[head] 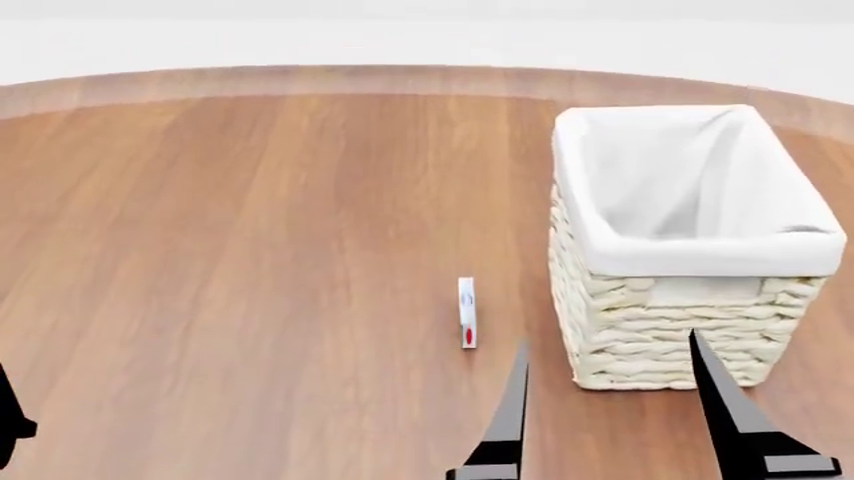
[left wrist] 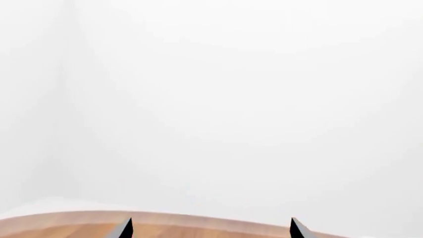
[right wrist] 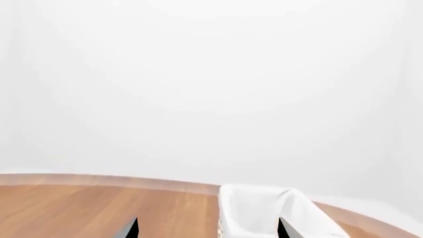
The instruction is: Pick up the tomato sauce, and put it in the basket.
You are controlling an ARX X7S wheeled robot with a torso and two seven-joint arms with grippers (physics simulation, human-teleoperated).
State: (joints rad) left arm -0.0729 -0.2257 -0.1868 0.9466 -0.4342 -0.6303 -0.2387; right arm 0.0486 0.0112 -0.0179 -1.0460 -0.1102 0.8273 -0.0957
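Left gripper (head: 11, 420) shows only as a dark edge; its state cannot be determined. Right gripper (head: 607, 400) stands spread apart, holding nothing. Just ahead-left of it lies a thin white-and-red item (head: 467, 313), possibly the tomato sauce; basket (head: 667, 330) directly ahead.

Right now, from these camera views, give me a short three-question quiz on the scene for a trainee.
1. True or false: the right gripper is shut on the small white-and-red item.
2. In the head view, that item stands on the table: A) inside the basket; B) left of the basket; C) behind the basket.
3. Fill in: the basket's cloth liner is ___.
Key: 1 false, its jaws are open; 2 B; 3 white.
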